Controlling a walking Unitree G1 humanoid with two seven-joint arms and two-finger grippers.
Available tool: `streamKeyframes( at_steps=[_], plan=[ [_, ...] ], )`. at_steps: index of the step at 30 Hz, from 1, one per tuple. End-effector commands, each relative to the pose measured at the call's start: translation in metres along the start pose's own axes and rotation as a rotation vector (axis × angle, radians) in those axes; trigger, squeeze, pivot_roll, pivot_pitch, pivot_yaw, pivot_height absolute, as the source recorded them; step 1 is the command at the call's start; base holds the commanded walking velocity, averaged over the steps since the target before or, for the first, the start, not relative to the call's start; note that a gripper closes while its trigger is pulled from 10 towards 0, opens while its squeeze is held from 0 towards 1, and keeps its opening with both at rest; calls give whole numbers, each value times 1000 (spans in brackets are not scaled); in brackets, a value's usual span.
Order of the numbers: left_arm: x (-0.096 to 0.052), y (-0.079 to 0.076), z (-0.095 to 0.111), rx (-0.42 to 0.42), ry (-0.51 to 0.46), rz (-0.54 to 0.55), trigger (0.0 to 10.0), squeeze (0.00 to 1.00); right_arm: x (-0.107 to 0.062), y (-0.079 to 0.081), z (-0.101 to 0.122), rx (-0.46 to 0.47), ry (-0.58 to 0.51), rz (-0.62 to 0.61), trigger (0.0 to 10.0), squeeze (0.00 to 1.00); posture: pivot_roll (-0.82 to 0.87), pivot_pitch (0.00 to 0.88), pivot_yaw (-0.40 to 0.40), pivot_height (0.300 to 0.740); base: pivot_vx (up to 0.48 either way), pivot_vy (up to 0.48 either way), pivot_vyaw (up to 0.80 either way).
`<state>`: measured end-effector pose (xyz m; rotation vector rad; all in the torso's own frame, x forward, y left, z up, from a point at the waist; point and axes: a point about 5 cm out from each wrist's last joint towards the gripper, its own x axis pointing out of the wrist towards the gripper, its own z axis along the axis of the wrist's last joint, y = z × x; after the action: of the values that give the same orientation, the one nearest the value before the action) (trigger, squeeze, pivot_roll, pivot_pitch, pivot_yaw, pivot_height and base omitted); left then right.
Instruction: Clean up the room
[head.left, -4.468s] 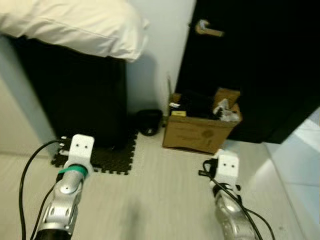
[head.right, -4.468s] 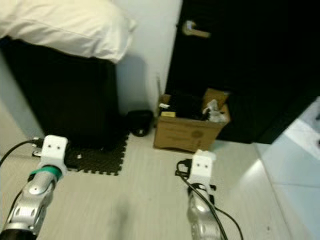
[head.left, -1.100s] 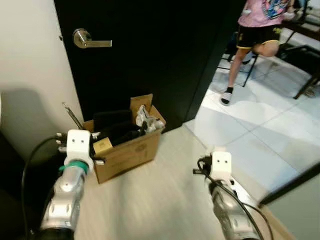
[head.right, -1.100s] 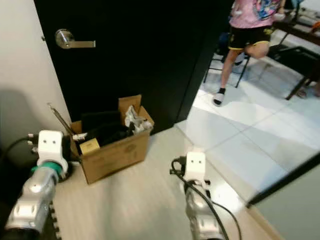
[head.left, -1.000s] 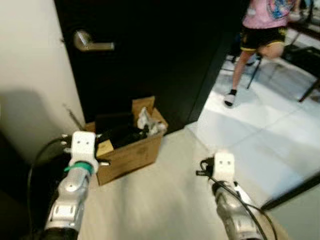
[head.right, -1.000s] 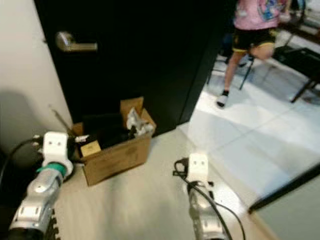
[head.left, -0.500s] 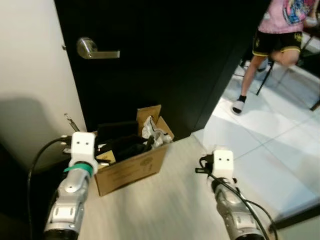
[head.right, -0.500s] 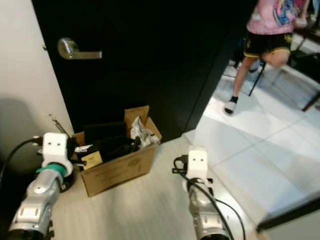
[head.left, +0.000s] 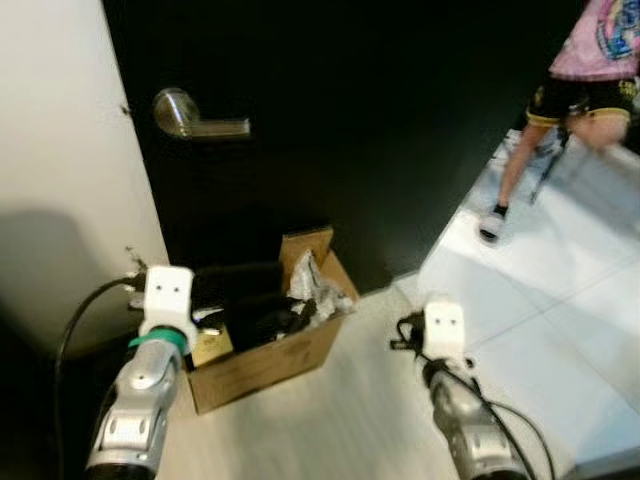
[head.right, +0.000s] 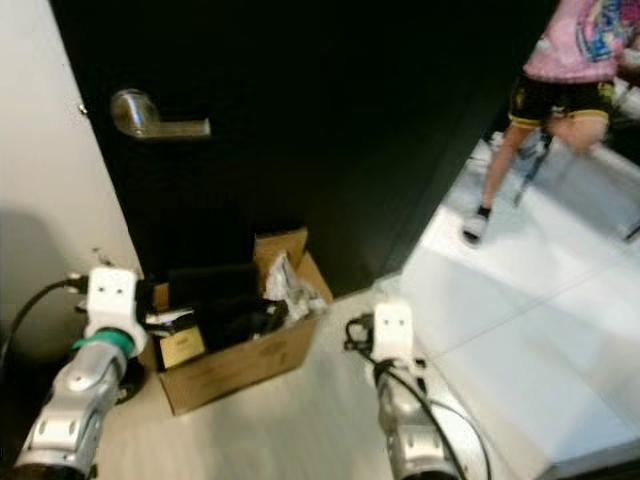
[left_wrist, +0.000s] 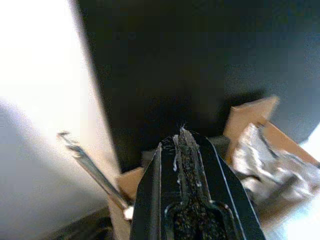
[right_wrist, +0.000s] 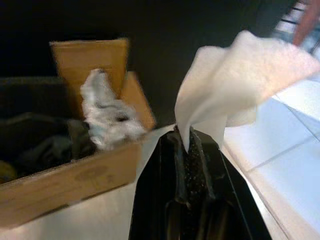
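Right wrist view showed the right pincer (right_wrist: 186, 145) with its two black fingers pressed together on a crumpled white tissue (right_wrist: 235, 80), which stood up and fanned out from the fingertips. Beyond it sat an open cardboard box (right_wrist: 70, 175) on the pale floor (head.left: 350, 420), just in front of a black door (head.left: 350, 120) with a metal lever handle (head.left: 195, 115). The box held dark clothing or bags (head.left: 250, 300) and a wad of grey-white crumpled material (right_wrist: 107, 112) near its raised flap, with a small yellowish label or card (head.right: 180, 347) tucked at the near side. In the left wrist view, the left pincer (left_wrist: 184, 145) had its fingers closed against each other with nothing between them, pointing toward the back of the box and the door; a thin metal rod (left_wrist: 92, 167) leaned beside the box against the white wall (head.left: 60, 180). From the head views, both silver arms reached forward, the left one (head.left: 140, 400) just beside the box's near left corner and the right one (head.left: 455, 410) apart from the box, over the floor to its right. Through the doorway on the right lay a white tiled floor (head.left: 560, 290), where a person (head.left: 575, 90) in a pink top and black shorts stood well apart from the robot; the head views were somewhat blurred.
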<state>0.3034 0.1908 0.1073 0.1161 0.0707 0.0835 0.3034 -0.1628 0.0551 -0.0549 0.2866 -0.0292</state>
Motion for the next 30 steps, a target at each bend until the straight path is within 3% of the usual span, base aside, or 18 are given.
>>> streamKeyframes(
  at_steps=[1,17,24,30],
  plan=[
    [-1,5,-3,4,19,13,10000,0,0,10,-3,-17,24,46,10000,0,125,81,-72,740,326,0,800],
    [-2,11,0,32,12,30,10000,0,3,25,-1,-50,41,183,10000,0,133,109,-96,740,316,0,800],
    [-4,18,1,80,9,43,10000,0,5,32,1,-64,48,250,10000,0,129,121,-112,740,0,0,0],
    [-3,20,7,156,-36,-27,10000,0,8,29,1,-106,49,261,10000,0,126,126,-122,740,0,0,0]
  ],
)
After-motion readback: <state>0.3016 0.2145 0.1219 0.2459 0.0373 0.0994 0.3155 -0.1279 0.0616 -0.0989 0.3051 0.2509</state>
